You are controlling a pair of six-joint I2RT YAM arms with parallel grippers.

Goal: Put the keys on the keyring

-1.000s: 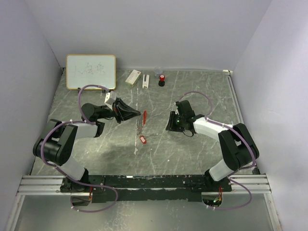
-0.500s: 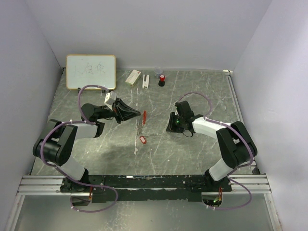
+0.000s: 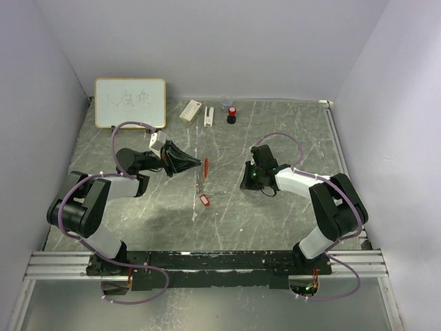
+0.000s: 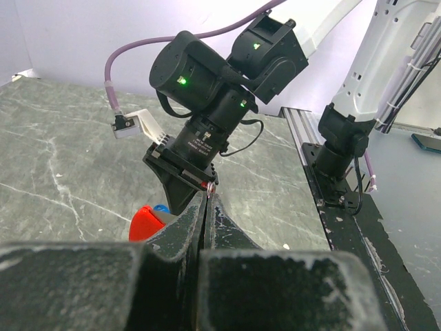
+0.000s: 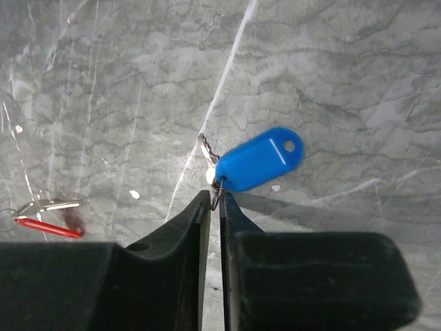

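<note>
My left gripper (image 3: 198, 164) is shut on the keyring (image 3: 206, 166), whose thin metal ring (image 4: 208, 187) pokes out between the fingertips. Its red strap (image 4: 147, 222) shows beside the left finger. The red key (image 3: 204, 200) hangs from the keyring. The blue key (image 5: 259, 160) lies under my right gripper (image 5: 215, 201). This gripper's jaws stand almost together on the small ring at the key's blue head, with the silver blade (image 5: 206, 147) beyond. A thin red and silver piece (image 5: 43, 225) lies at the lower left; I cannot tell which one it is.
A whiteboard (image 3: 130, 103) stands at the back left. A small box (image 3: 191, 110), a white piece (image 3: 208, 116), a clear cup (image 3: 226, 102) and a red-and-black bottle (image 3: 231, 114) line the back edge. White walls close in three sides.
The right gripper's jaws have narrowed onto the blue key's ring. The left gripper and the keyring have stayed almost still.
</note>
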